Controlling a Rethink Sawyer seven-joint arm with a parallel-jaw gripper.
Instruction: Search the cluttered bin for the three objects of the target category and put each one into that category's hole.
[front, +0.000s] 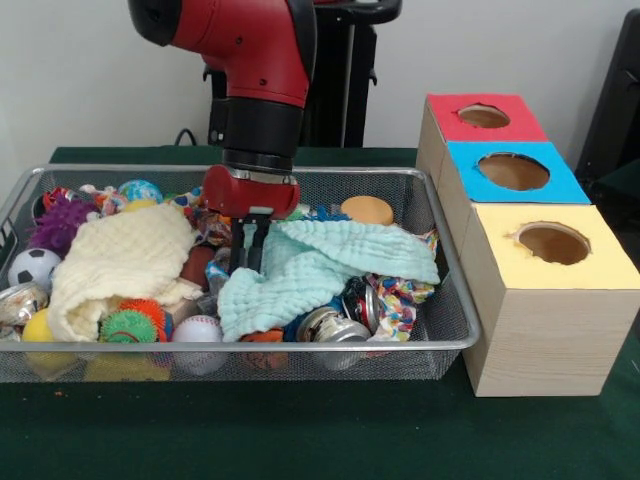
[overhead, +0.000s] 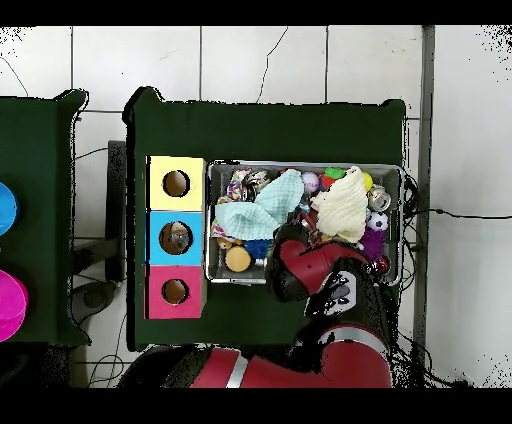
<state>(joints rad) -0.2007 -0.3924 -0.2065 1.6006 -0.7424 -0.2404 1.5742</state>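
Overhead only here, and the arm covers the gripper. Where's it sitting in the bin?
Observer: The gripper is down in the gap between the cream cloth and the mint cloth, at cloth level inside the bin.
Operator: Anything showing under the mint cloth?
Observer: A crushed metal can pokes out below its edge, on the side facing the front camera.
Operator: Any balls along that wall?
Observer: A baseball lies against the mesh there, just below the cream cloth.
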